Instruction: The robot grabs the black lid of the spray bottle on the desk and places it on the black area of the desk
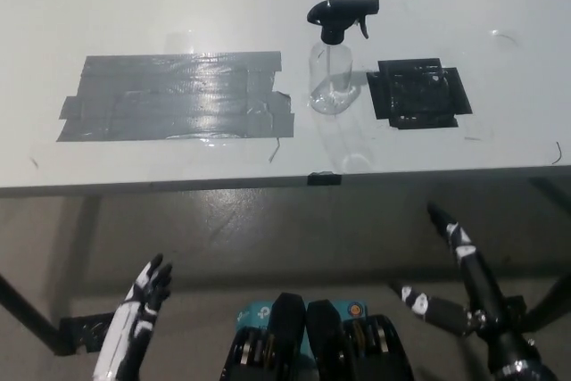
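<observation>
— Since the bottle (332,78) stands upright on the desk (268,6), just left of the black patch (419,93), which hand is nearer?
— The right hand (451,265), fingers spread and empty, below the desk edge. The lid (341,17) lies up and leftward of it. The left hand (143,305) rests low, open too, farther off.

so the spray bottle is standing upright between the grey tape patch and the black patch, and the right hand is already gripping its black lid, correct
Not quite. The head view shows the right hand open, low in front of the desk, touching nothing. The spray bottle does stand upright between the grey tape patch and black patch, black lid on.
</observation>
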Motion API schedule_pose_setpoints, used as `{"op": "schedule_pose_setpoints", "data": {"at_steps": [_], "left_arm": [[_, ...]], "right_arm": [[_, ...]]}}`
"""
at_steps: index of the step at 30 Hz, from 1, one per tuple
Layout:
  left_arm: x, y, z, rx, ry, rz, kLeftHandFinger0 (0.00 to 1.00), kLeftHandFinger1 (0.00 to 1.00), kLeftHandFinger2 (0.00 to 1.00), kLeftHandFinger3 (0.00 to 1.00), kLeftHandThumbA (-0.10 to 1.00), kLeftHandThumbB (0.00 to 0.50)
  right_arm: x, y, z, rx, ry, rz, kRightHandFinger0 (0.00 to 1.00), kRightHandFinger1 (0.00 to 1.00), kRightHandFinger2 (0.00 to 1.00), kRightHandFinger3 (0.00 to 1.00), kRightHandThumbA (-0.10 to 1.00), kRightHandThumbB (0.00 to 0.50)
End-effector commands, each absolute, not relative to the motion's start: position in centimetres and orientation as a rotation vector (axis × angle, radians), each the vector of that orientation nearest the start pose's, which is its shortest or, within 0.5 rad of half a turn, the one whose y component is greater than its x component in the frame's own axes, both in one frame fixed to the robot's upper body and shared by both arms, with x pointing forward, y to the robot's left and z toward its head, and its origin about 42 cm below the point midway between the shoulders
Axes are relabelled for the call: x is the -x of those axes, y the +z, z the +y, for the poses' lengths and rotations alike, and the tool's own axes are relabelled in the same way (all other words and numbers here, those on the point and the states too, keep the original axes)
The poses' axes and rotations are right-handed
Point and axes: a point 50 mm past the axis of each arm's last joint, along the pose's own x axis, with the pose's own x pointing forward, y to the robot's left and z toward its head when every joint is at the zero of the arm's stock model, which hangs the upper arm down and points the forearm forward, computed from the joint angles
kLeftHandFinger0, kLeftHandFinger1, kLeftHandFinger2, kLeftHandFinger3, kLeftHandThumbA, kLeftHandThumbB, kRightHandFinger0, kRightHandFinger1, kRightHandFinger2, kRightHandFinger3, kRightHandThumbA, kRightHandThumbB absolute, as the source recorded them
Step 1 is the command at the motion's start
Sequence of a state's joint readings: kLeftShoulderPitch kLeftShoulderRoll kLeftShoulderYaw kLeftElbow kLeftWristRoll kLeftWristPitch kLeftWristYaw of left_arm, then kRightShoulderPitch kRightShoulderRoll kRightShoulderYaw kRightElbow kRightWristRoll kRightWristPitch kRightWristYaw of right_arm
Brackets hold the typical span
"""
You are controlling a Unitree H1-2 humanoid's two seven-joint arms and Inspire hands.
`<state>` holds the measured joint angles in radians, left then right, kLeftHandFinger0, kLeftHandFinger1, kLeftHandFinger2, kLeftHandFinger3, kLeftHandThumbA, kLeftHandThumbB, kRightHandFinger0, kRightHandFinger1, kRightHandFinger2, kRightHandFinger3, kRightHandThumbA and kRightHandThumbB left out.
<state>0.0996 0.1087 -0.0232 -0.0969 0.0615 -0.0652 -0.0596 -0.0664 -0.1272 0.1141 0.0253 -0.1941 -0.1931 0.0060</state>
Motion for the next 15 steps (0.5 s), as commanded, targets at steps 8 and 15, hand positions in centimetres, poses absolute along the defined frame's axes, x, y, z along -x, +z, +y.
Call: {"op": "schedule_pose_setpoints", "data": {"at_steps": [8, 15], "left_arm": [[-29.0, 12.2, 22.3, -0.200, -0.127, -0.152, 1.00, 1.00, 1.00, 1.00, 1.00, 0.139], [-28.9, 10.9, 22.3, -0.203, -0.133, -0.127, 1.00, 1.00, 1.00, 1.00, 1.00, 0.164]], "right_arm": [[-35.2, 22.3, -21.1, 0.454, 0.048, -0.555, 1.00, 1.00, 1.00, 1.00, 0.80, 0.304], [-39.0, 26.3, -20.7, 0.541, 0.055, -0.600, 1.00, 1.00, 1.00, 1.00, 0.88, 0.285]]}}
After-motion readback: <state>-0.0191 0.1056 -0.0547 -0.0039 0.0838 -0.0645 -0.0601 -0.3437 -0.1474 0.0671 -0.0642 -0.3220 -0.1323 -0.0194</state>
